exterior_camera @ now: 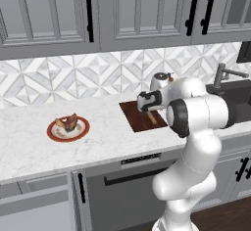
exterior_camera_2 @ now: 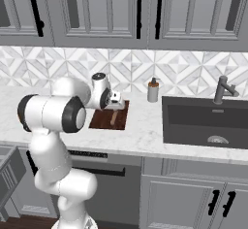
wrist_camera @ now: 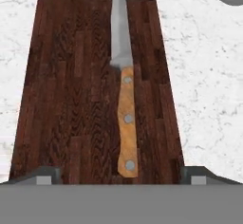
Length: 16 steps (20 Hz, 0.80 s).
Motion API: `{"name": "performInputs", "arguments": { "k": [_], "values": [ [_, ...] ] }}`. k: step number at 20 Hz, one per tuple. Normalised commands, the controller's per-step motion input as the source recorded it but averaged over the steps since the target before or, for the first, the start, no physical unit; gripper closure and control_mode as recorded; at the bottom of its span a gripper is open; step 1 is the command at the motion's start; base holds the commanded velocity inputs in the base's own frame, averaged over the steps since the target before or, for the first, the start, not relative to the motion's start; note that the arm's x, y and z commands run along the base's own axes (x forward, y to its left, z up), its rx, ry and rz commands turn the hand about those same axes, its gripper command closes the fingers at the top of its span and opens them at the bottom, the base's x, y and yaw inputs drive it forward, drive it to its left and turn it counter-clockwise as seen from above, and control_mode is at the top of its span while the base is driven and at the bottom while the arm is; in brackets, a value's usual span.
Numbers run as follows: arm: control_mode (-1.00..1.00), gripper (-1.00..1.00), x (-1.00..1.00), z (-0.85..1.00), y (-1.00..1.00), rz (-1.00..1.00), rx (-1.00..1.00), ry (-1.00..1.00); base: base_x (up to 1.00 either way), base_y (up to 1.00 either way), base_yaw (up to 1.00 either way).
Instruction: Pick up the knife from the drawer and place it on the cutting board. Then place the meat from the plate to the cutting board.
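Our fingers (wrist_camera: 121, 176) stand wide over the knife (wrist_camera: 124, 99) on the board (wrist_camera: 71, 99); next, the meat (exterior_camera: 68, 123) (probably soft, slippery) wants a mid-chunk pinch.

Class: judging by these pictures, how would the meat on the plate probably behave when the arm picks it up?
The meat looks lumpy and irregular, so a grip may well seat unevenly. It is small beside the plate, so probably light. Its glossy-looking surface suggests it may slip.
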Motion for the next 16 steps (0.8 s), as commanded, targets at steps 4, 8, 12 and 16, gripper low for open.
{"name": "performInputs", "arguments": {
  "k": [4, 8, 12, 16],
  "values": [
    [-1.00, -1.00, -0.53, 0.63, 0.46, 0.00, 0.07, -0.17, 0.00, 0.00, 0.00],
    [-1.00, -1.00, -0.40, 0.65, 0.73, 0.00, 0.06, -0.14, 0.00, 0.00, 0.00],
    [-1.00, -1.00, -0.26, 0.36, 0.85, -0.02, 0.13, -0.06, 0.00, 0.00, 0.00],
    [-1.00, -1.00, -0.55, 0.02, 0.93, -0.26, 0.12, -0.17, 0.00, 0.00, 0.00]
  ]
}}
